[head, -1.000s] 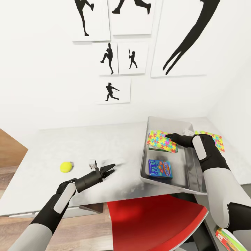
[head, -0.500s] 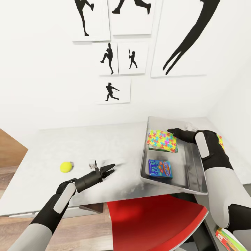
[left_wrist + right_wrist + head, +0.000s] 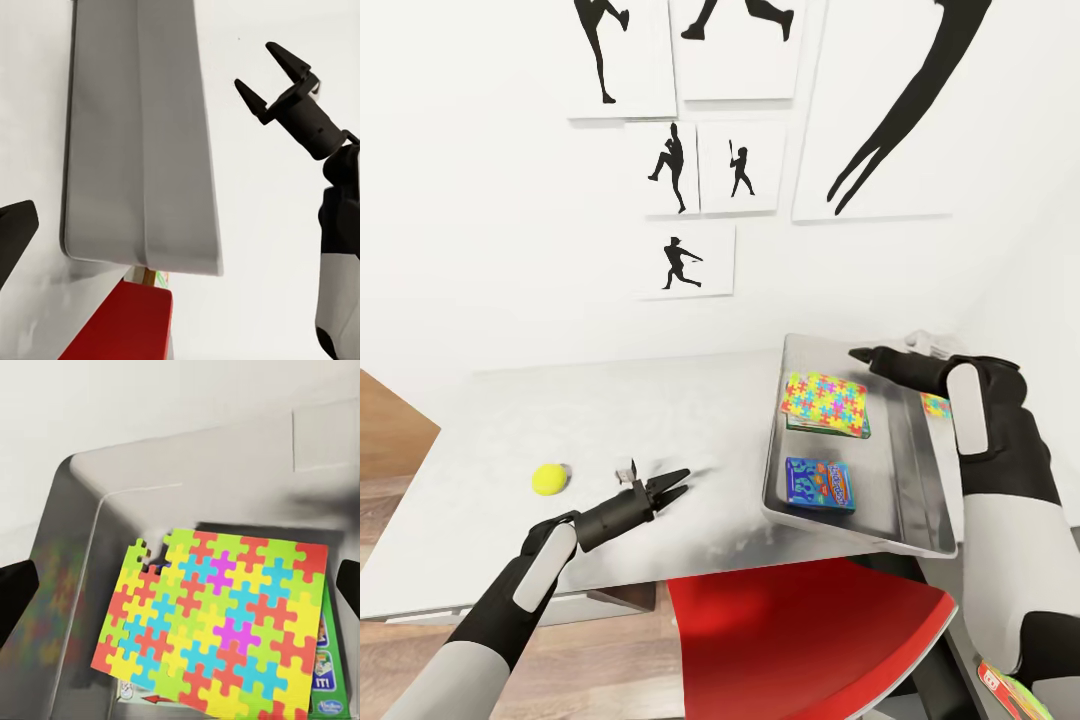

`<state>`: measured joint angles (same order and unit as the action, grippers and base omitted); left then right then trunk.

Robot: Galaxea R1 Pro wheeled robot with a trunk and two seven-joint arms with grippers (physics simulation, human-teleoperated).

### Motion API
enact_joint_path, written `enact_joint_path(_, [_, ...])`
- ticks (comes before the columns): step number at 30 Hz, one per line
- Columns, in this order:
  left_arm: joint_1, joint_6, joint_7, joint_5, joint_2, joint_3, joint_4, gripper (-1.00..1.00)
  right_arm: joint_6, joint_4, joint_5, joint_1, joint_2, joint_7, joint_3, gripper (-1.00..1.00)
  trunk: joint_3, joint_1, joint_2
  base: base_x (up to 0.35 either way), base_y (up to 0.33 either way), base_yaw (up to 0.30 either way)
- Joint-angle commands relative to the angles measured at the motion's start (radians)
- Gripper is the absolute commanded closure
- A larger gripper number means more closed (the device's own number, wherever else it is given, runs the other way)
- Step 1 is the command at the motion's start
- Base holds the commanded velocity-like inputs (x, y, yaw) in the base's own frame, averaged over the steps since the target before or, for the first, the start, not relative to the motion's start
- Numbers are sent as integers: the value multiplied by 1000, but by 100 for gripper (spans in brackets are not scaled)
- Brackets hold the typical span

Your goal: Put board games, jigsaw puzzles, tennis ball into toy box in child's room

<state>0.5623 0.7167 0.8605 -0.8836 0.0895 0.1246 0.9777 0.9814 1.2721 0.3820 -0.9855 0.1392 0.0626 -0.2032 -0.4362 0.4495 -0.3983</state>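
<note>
Multicolour puzzle box [image 3: 826, 401], yellow-green ball [image 3: 547, 480]

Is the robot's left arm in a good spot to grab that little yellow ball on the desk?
Probably yes. The tennis ball lies on bare table just beside the left gripper, which is open and empty, and nothing stands between them. The arm would only need to swing back a little.

A shallow light grey toy box [image 3: 918, 470] with sloping sides sits at the desk's [image 3: 660, 420] right end, overhanging its front edge. Inside, a multicolour jigsaw-pattern puzzle box [image 3: 825, 402] lies flat on a green-edged game box [image 3: 328, 660] toward the back; a blue game box [image 3: 819, 484] lies flat nearer the front. A second puzzle box [image 3: 936, 405] lies on the desk just right of the toy box. A small yellow-green tennis ball [image 3: 547, 479] rests near the desk's front left.
</note>
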Motion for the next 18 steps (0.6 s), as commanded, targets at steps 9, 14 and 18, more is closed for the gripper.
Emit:
enact_joint_path(9, [1,5,0,-8,1,1,1,-100,16,28,-5,23,0,9,-4,-100,-2,1,-2,-10,0,0])
enact_joint_path(14, [1,4,1,-8,1,1,1,-100,18,33,-5,28,0,9,-9,-100,-1,1,-2,-155,0,0])
enact_joint_path(18, [1,4,1,-8,1,1,2,-100,20,35,-5,30,0,8,-11,-100,0,1,-2,-247,0,0])
